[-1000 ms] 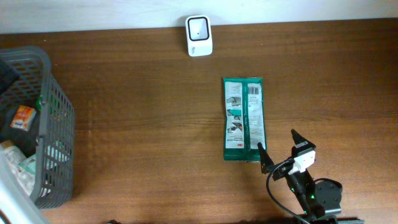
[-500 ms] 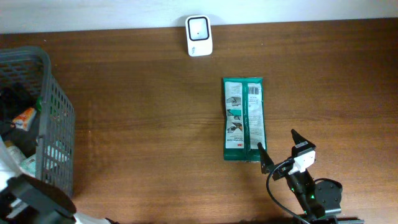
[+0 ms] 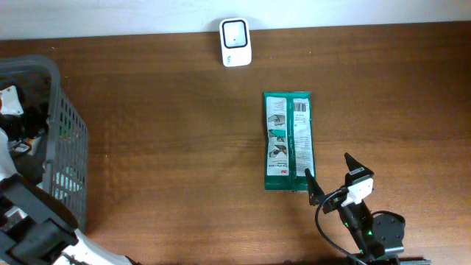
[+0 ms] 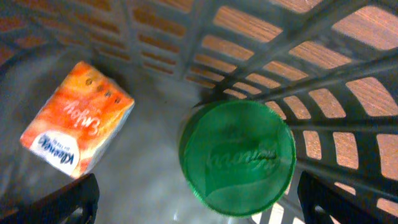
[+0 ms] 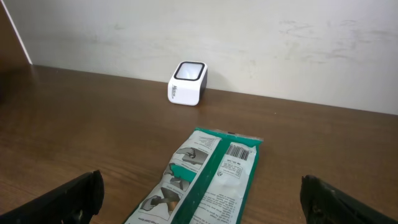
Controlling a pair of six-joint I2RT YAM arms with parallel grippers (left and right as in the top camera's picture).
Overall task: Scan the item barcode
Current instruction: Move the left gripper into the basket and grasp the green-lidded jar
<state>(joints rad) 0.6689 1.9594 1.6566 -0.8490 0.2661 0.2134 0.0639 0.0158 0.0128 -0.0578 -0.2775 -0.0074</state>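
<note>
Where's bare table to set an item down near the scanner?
Bare wood spans the table between the basket and the green packet, up to the scanner. Right of the packet is free too. Crowded: inside the basket, and the packet's near end by the right gripper.

Bare wooden table (image 3: 169, 147) is stretching between the grey basket (image 3: 70, 140) and the flat green packet (image 3: 288, 140). A white scanner (image 3: 235, 42) is standing at the far edge. Inside the basket, a green lid (image 4: 236, 158) and an orange tissue pack (image 4: 78, 124) are taking up floor.
</note>
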